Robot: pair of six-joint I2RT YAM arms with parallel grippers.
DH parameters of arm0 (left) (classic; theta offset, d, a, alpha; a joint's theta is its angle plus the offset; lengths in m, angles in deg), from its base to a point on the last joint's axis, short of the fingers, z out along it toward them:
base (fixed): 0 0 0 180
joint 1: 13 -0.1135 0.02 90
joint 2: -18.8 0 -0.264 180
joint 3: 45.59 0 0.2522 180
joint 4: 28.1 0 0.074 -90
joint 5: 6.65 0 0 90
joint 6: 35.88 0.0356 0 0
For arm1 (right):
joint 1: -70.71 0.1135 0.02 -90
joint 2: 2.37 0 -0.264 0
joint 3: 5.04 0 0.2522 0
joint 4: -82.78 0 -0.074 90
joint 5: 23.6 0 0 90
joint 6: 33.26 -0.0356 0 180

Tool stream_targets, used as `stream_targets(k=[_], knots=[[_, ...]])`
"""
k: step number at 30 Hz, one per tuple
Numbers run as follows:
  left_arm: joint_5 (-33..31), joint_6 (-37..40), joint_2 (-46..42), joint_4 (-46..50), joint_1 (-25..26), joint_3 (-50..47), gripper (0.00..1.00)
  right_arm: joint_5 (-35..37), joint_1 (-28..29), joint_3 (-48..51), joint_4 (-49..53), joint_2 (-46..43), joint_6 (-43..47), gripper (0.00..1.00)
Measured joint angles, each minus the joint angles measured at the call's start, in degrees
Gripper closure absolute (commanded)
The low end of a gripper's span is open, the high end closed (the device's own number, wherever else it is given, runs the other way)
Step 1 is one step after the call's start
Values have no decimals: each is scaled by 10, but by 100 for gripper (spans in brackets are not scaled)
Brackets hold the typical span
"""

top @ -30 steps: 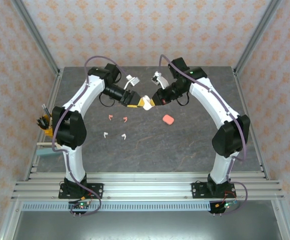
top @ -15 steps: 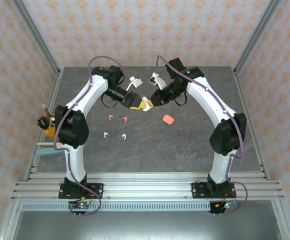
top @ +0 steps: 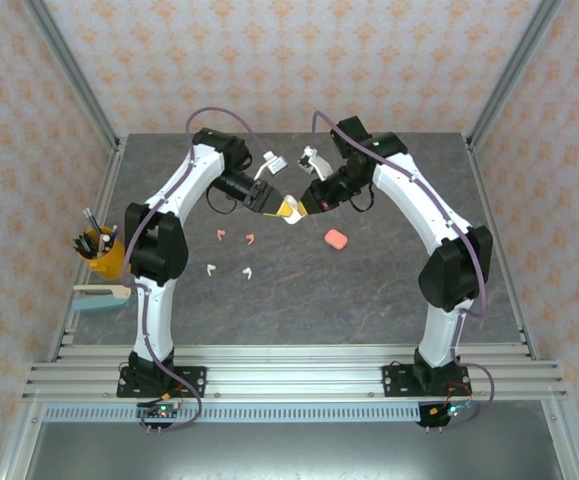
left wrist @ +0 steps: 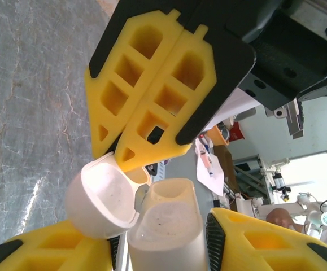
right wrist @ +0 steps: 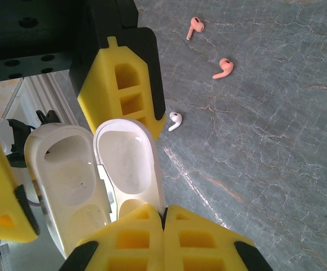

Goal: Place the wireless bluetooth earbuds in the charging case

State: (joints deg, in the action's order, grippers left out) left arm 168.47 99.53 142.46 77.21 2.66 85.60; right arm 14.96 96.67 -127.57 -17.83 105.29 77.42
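A white charging case [top: 289, 211] hangs open above the table's far middle, between both grippers. My right gripper [right wrist: 164, 210] is shut on the rim of its lid [right wrist: 126, 155]. My left gripper [left wrist: 157, 240] is closing round the case's base [left wrist: 169, 226], with a pad close on either side. In the left wrist view the lid [left wrist: 98, 197] tilts left, with the right gripper [left wrist: 118, 157] pinching it. Two pink earbuds [top: 221, 234] [top: 250, 238] and two white earbuds [top: 210, 268] [top: 245, 273] lie loose on the table. The right wrist view has the pink pair [right wrist: 195, 26] [right wrist: 223, 68] and one white earbud [right wrist: 175, 120].
A shut salmon pink case [top: 335, 239] lies on the table right of the grippers. A yellow cup of pens [top: 101, 252] and a pale block [top: 99, 297] sit at the left edge. Metal frame posts and patterned walls bound the table.
The left gripper's jaws have closed in on the case's base. The left arm's elbow has swung right, uncovering the pen cup. The right gripper has stayed shut on the lid.
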Motion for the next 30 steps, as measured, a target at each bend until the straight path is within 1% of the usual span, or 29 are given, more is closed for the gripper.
stream_targets(k=[4,9,15,19,22,23,24,26,27,29,30], knots=[[0,12,2,7,0,0,58,0,0,0,0,3,0,100],[0,17,2,10,0,0,65,0,0,0,0,9,0,100],[0,17,2,11,0,1,70,0,0,-5,2,9,0,100],[-1,17,2,14,0,1,78,0,0,-7,4,9,0,100],[-1,16,2,15,0,1,91,0,0,-7,4,9,0,100],[-1,17,2,15,0,1,96,0,0,-7,4,9,0,98],[-1,17,2,15,0,1,100,0,0,-7,4,9,-1,92],[-1,17,2,15,0,1,100,4,0,-7,3,9,-5,72],[0,19,2,15,0,1,100,10,0,-7,-2,9,-12,64],[0,24,2,15,-3,2,100,26,-1,-7,-9,9,-25,54],[1,27,2,15,-5,3,100,33,-3,-7,-14,8,-35,50]])
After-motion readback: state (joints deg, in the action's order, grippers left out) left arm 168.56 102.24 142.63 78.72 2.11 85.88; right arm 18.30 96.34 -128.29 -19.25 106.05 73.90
